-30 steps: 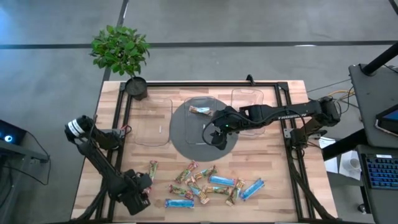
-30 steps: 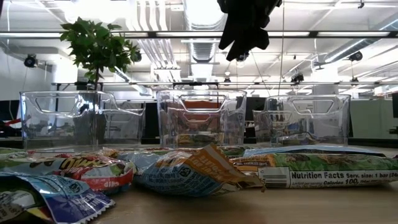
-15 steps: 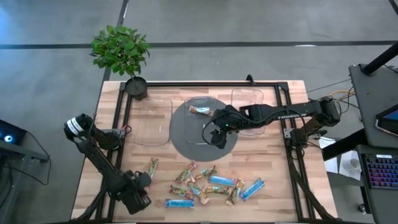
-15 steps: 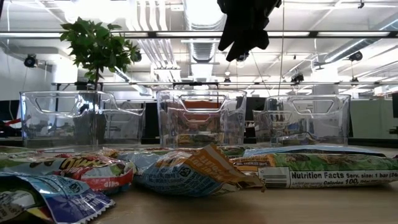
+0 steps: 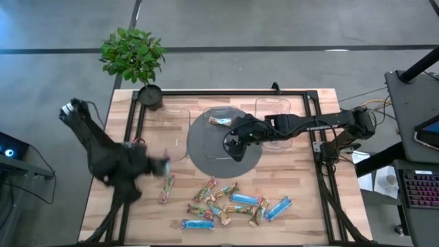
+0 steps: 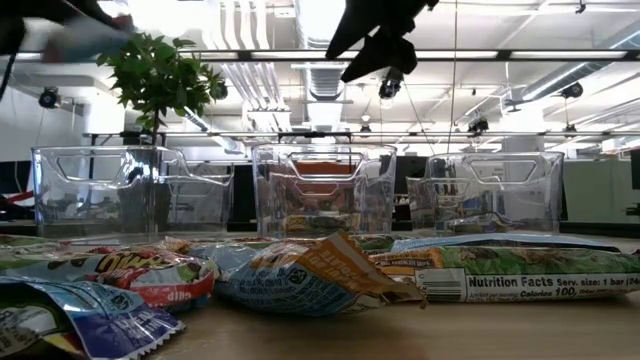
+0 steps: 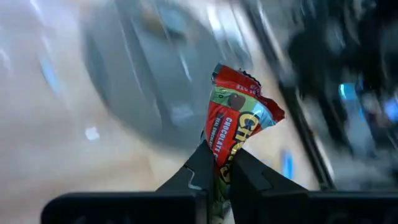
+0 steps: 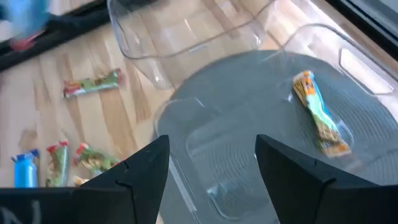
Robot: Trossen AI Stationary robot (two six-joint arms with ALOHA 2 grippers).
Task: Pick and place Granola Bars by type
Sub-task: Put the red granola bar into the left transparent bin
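The left gripper is clenched on one granola bar, a green and red wrapper that stands out from between its two dark fingers; in the high view this gripper is above the left part of the table, just beside the left clear bin, and the picture there is blurred. One more bar lies alone on the wood just below it. The right gripper hangs over the grey round mat in the middle, its fingers spread and holding nothing. In its wrist view an orange and blue-green bar lies inside the middle clear bin, a little beyond the open fingers and not touching them. The rest of the granola bars lie scattered on the front part of the wooden table, blue ones mixed with green, orange and tan ones, well apart from both grippers. A third clear bin stands at the right of the mat. A potted plant stands at the far left corner of the table. In the low view the three bins stand in a row behind the wrappers, and behind them is a large room with ceiling pipes and lamps.
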